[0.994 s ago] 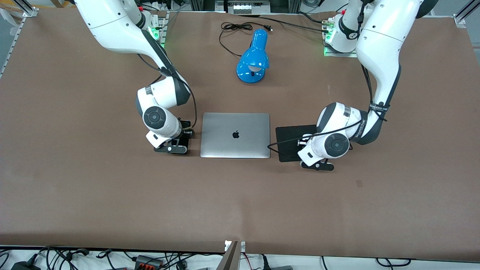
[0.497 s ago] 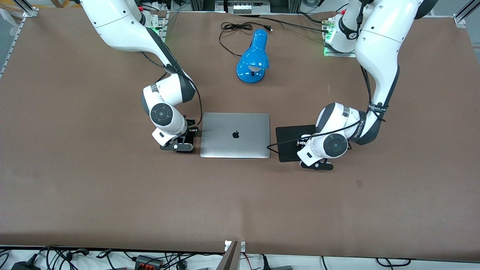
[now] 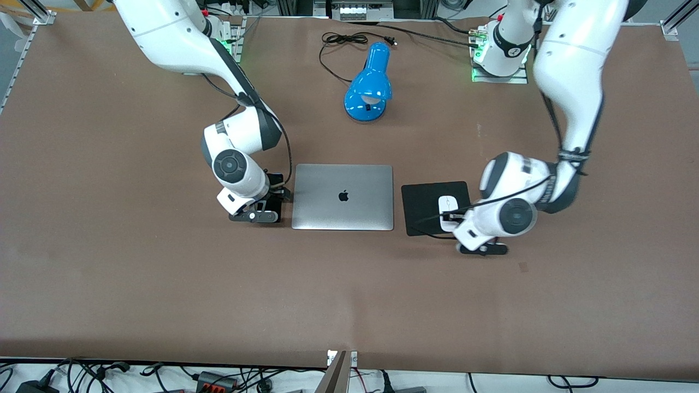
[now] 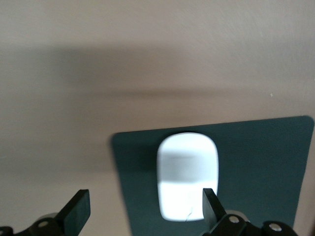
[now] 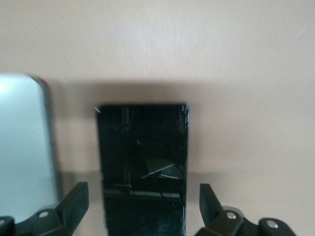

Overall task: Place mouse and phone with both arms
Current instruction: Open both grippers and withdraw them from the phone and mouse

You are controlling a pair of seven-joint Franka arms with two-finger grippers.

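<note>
The white mouse lies on the black mat beside the laptop, toward the left arm's end. It also shows in the left wrist view. My left gripper is open and low at the mat's edge, with the mouse by one finger and not held. The black phone lies flat on the table between the open fingers of my right gripper. In the front view my right gripper sits low beside the laptop, toward the right arm's end, and covers most of the phone.
A closed silver laptop lies in the middle; its edge shows in the right wrist view. A blue desk lamp with a black cord lies farther from the camera. Brown table surface stretches nearer the camera.
My left arm has drawn away toward its own end of the table, uncovering the mouse on the mat. My right hand has shifted slightly beside the laptop.
</note>
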